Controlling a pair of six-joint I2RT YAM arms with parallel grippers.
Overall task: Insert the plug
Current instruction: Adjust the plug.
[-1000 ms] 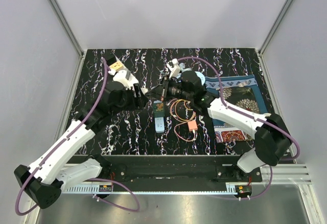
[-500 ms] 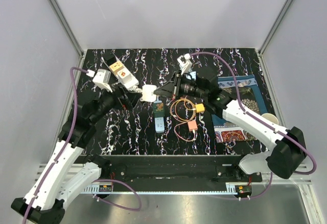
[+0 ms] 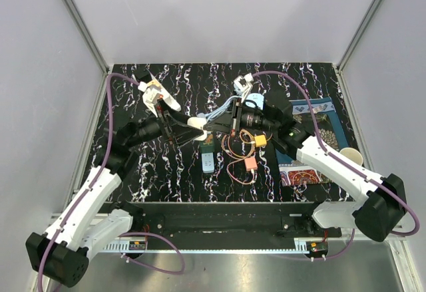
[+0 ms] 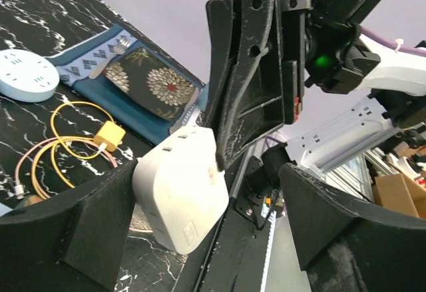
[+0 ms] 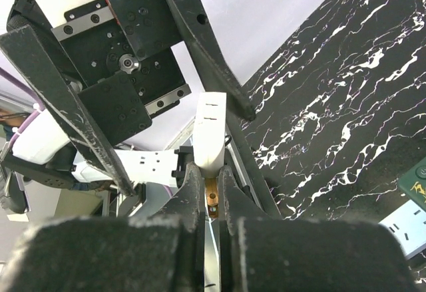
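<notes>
1. Top external view: both arms reach in over the middle of the bench [image 3: 133,172] and their tools meet there, tip to tip.
2. Plug [image 3: 196,122]: a white block, held between the two tools above the bench centre and off the surface.
3. Right tool [image 3: 208,124]: closed on the plug. The right wrist view shows the two fingertips [image 5: 193,180] pinching the near end of the white block [image 5: 210,132], with a small brass-coloured part showing in the slit between them.
4. Left tool [image 3: 188,124]: open wide. In the left wrist view its fingers [image 4: 73,229] stand on either side of the plug [image 4: 183,195] without clamping it. The block lies close to the left-hand finger in that view and well apart from the other.
5. The left wrist view also shows the right tool's black fingers [image 4: 246,92] coming down from above onto the plug's upper corner.
6. Other items on the bench:
   - A coil of yellow wire [image 3: 234,144] with a yellow connector [image 3: 261,140] lies just right of centre, under the right arm.
   - An orange connector [image 3: 250,163] lies nearer the front edge.
   - A pale-blue round disc [image 3: 256,100] sits towards the far edge.
   - A dark-blue patterned cloth [image 3: 319,116] lies by the right edge, with a paper cup [image 3: 351,155] at its right side.
   - A green and blue stick [image 3: 208,157] lies just in front of the tools.
</notes>
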